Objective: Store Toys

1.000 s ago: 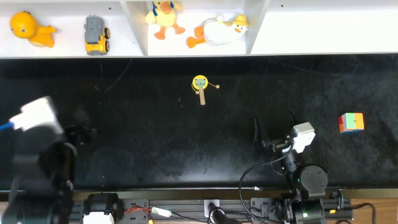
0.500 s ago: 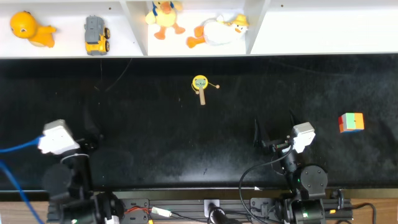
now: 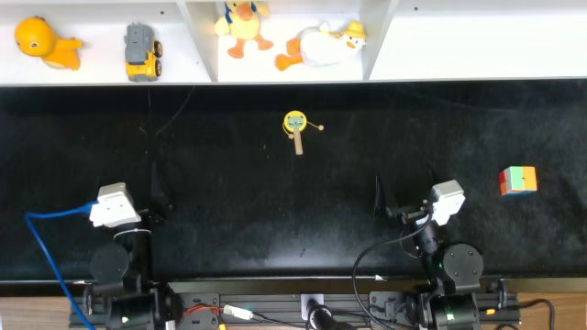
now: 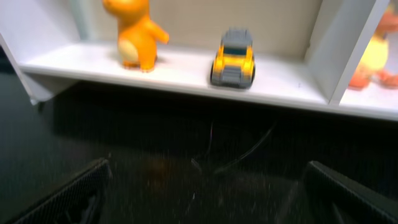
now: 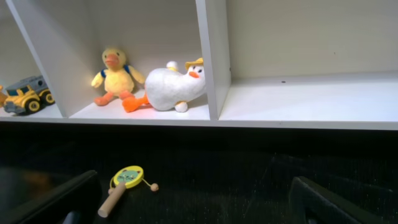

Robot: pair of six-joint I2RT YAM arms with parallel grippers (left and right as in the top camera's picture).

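On the black table (image 3: pixel 275 202), two toys are left out, and the first to be picked out is the rattle (image 3: pixel 295 126). It is laid flat near the middle, close to the shelf (image 3: pixel 477 41), with its handle pointed back toward the arms. Far out on the right side the cube (image 3: pixel 517 181) is seen, set well apart from everything else. Up on the shelf, four toys are already stored. The orange dinosaur (image 3: pixel 46 41) and the truck (image 3: pixel 142 52) are stood side by side in the left compartment, with a gap kept between them. The yellow duck (image 3: pixel 242 26) and the goose (image 3: pixel 323 46) are tucked into the middle compartment, the goose laid on its side just beside the duck. Down at the near edge, the left gripper (image 4: pixel 206 167) is held low over the table close to its own base and is faced toward the left compartment. Its jaws are spread wide and nothing is held between them. The right gripper (image 5: pixel 194 179) is held low near its base too. Its jaws are released, nothing is gripped, and the rattle is found ahead of it, well apart, with the middle compartment beyond. No toy is touched by either gripper.
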